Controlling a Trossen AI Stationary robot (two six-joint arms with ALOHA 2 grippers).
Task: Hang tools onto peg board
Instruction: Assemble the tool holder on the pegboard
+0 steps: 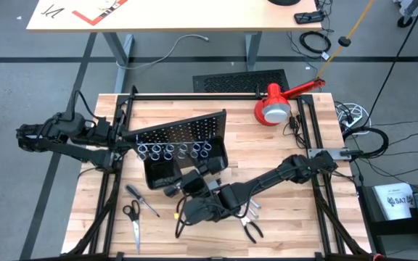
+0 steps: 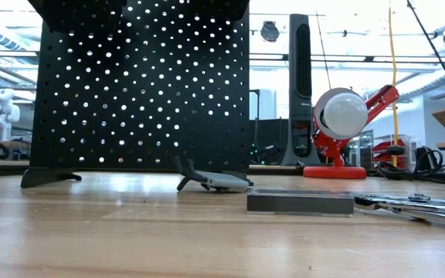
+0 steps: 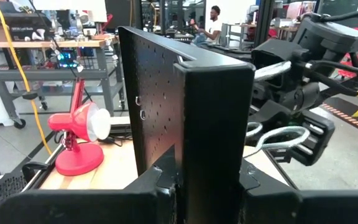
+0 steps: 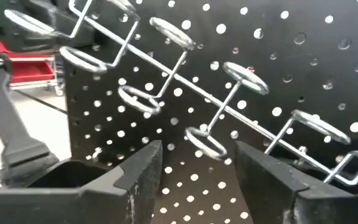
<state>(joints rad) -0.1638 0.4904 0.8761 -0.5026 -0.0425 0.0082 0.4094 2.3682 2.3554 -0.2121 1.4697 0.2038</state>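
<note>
Several tools lie on the table (image 1: pixel 296 217): scissors (image 1: pixel 132 217), a screwdriver (image 1: pixel 142 199), pliers (image 1: pixel 250 229). A red lamp (image 1: pixel 276 105) stands behind the upright peg board (image 1: pixel 180 134), whose rings (image 1: pixel 173 151) face the right hand (image 4: pixel 194 180), spread and empty. The left hand (image 3: pixel 197 186) pinches the board's edge.

- You're in a robotics lab: wooden workbench (image 1: pixel 281 210), floor cables (image 1: pixel 312 40).
- You can spot shelving (image 3: pixel 17 68) and a seated person (image 3: pixel 211 25) behind.
</note>
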